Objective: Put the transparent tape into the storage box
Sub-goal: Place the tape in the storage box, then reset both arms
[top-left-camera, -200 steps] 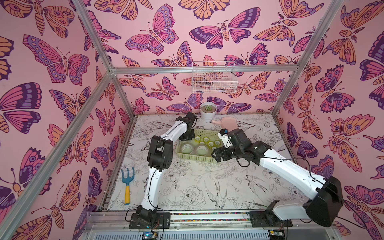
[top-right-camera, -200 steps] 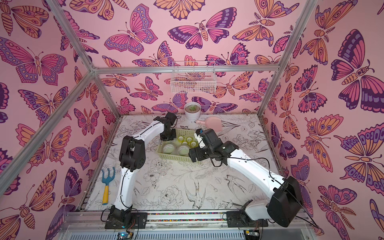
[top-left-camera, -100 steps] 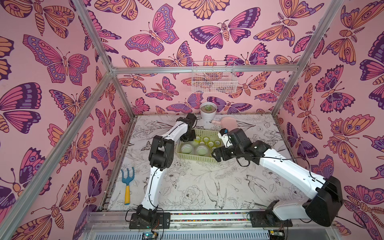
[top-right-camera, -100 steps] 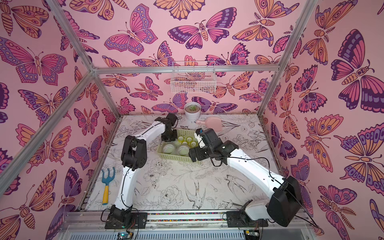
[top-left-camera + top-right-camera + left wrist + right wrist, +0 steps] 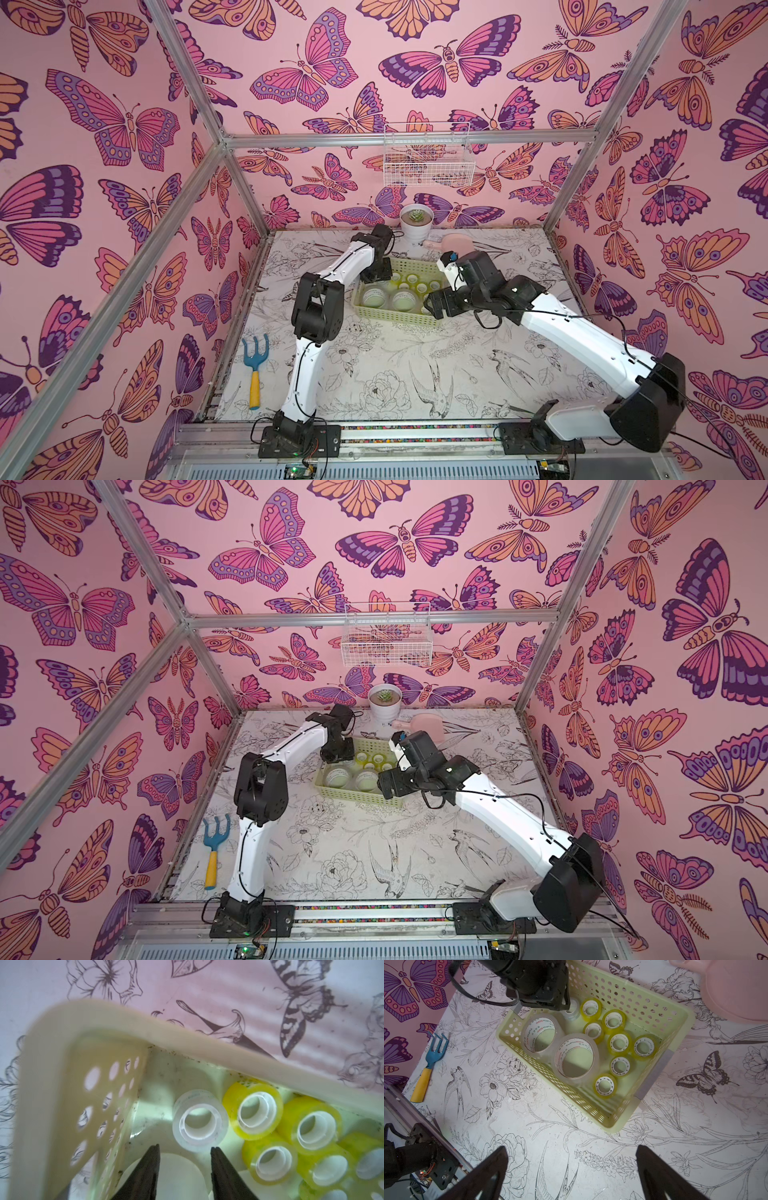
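Observation:
The storage box (image 5: pixel 395 318) (image 5: pixel 357 799) is a pale yellow-green perforated basket in mid-table. In the right wrist view it holds two large colourless tape rolls (image 5: pixel 544 1023) (image 5: pixel 576 1043) and several small yellow ones (image 5: pixel 606 1094). A small colourless roll (image 5: pixel 199 1144) (image 5: pixel 572 1015) lies flat in the box's far-left corner, next to the yellow rolls (image 5: pixel 230 1103). My left gripper (image 5: pixel 185 1149) (image 5: pixel 380 274) hangs in that corner, open; the colourless roll lies free just beyond its tips. My right gripper (image 5: pixel 572 1151) (image 5: pixel 432 305) is open and empty above the table at the box's near-right corner.
A white pot with a succulent (image 5: pixel 415 222) and a pink scoop (image 5: pixel 455 243) stand behind the box. A blue garden fork with a yellow handle (image 5: pixel 254 365) lies at the near left. A white wire basket (image 5: pixel 428 162) hangs on the back wall.
My left gripper's jaws have spread apart inside the box, and its arm has shifted slightly. The right arm has risen slightly.

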